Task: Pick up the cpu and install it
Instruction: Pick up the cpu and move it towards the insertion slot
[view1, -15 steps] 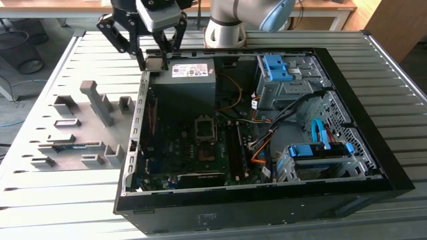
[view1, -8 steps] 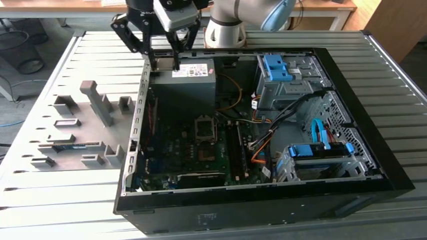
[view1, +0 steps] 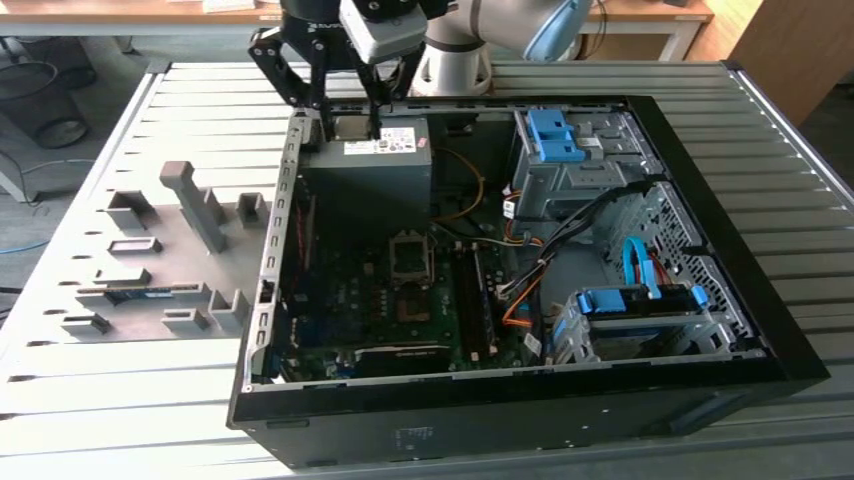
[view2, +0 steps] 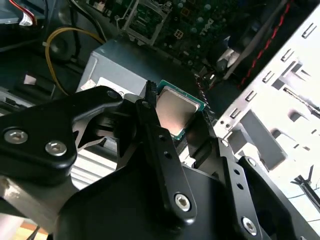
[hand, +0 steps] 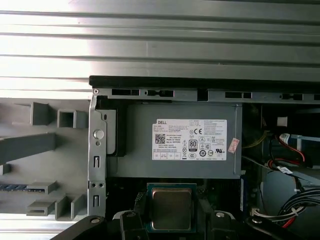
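The cpu (view1: 351, 127) (view2: 175, 111) (hand: 171, 207) is a small square chip with a silver-grey top and a thin dark rim. My gripper (view1: 350, 118) (view2: 176, 107) (hand: 171, 216) is shut on it, one black finger on each of two opposite edges. It hangs level above the big grey box with a white label (view1: 367, 175) (hand: 180, 140) at the far end of the open computer case (view1: 747, 330). The empty square socket (view1: 411, 255) (view2: 145, 17) lies on the motherboard, nearer the camera in the exterior view.
A grey holder plate (view1: 147, 260) with slots and a green memory stick (view1: 134, 293) lies at the exterior view's left. Blue drive cages (view1: 554, 135) and orange and black cables (view1: 527, 290) fill the case's right side. The case's metal side rim (view1: 274, 250) rises beside the motherboard.
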